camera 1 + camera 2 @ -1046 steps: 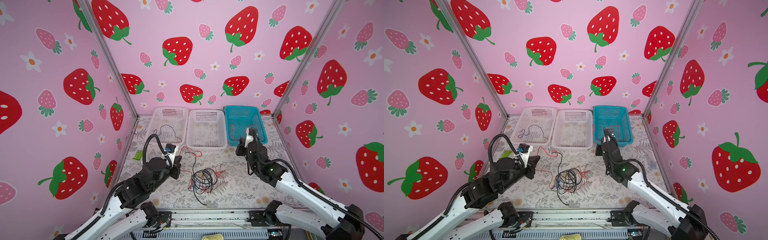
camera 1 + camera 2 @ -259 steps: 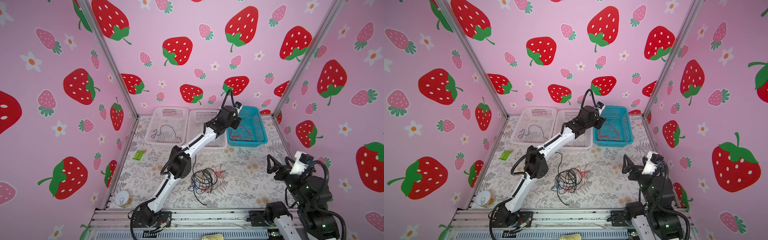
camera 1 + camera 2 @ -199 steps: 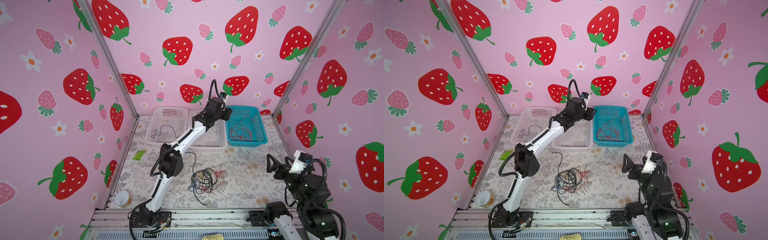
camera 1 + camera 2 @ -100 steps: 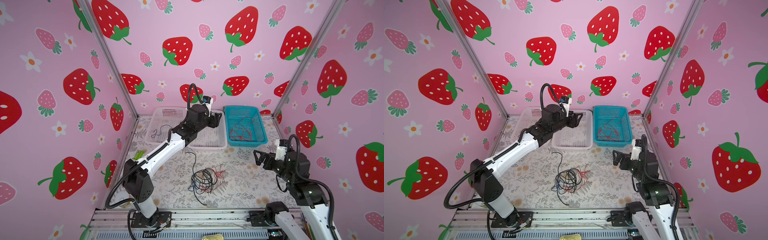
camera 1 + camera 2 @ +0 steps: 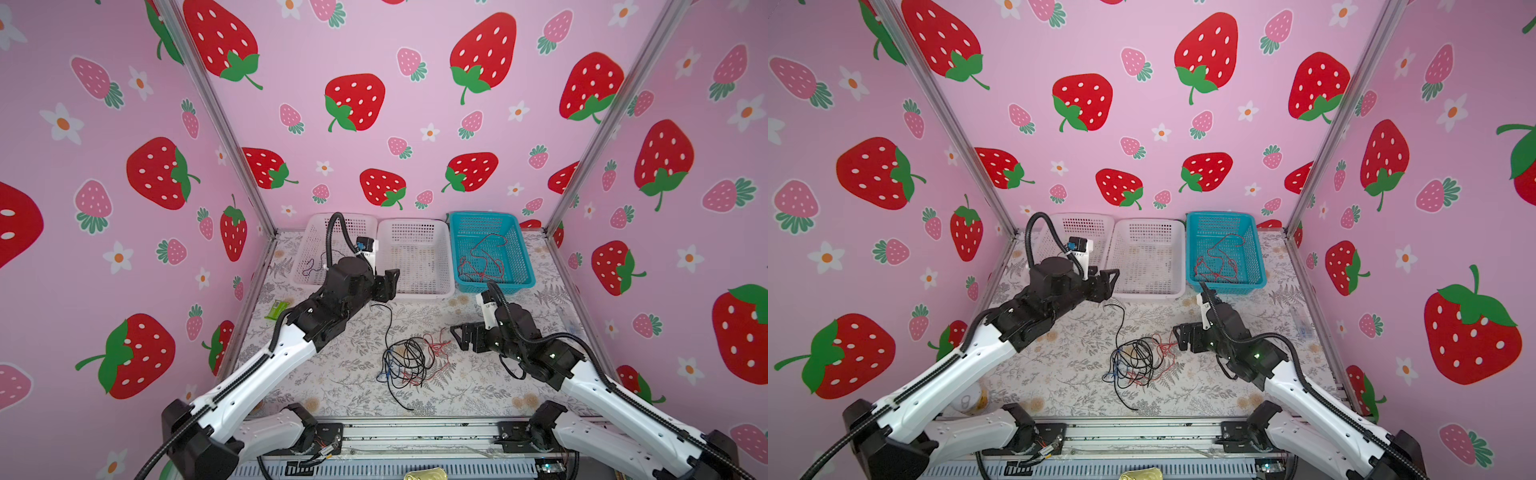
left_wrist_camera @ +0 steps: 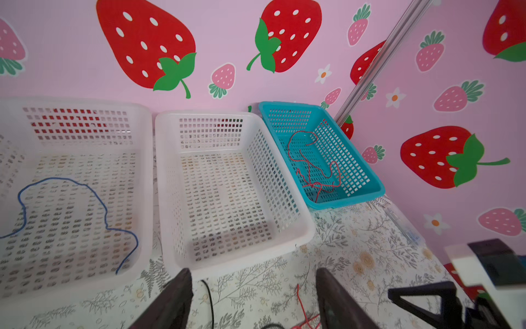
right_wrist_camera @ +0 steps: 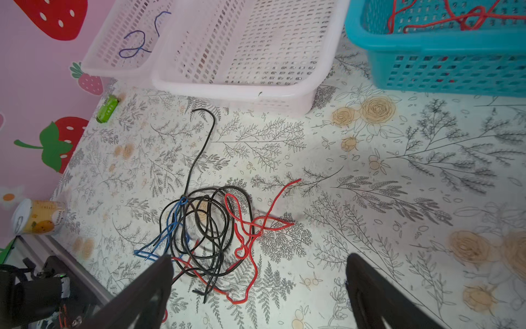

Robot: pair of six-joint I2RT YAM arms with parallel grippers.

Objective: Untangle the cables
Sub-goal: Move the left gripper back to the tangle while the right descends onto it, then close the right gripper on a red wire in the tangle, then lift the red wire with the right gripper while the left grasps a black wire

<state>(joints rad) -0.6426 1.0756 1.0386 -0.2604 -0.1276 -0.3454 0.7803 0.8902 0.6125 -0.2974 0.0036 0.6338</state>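
The cables (image 5: 405, 361) lie in a tangle of black, red and blue strands at the middle of the floral table, seen in both top views (image 5: 1133, 359). One black strand runs from the tangle toward the white baskets. My left gripper (image 5: 384, 286) hangs open over the table just in front of the middle white basket, with table and loose cable strands between its fingers in the left wrist view (image 6: 253, 275). My right gripper (image 5: 461, 338) is open just right of the tangle. In the right wrist view the tangle (image 7: 205, 228) lies ahead of its open fingers (image 7: 259, 258).
Three baskets stand along the back wall. The left white basket (image 5: 299, 278) holds a blue cable (image 6: 71, 216), next to the middle white basket (image 5: 415, 293). The blue basket (image 5: 494, 286) holds a red cable (image 5: 484, 259). A green packet (image 5: 276, 309) and a can (image 5: 969, 401) sit at the left.
The left arm has drawn back from the blue basket, down to the front of the white baskets. The right arm has come forward from the front right, up to the tangle.
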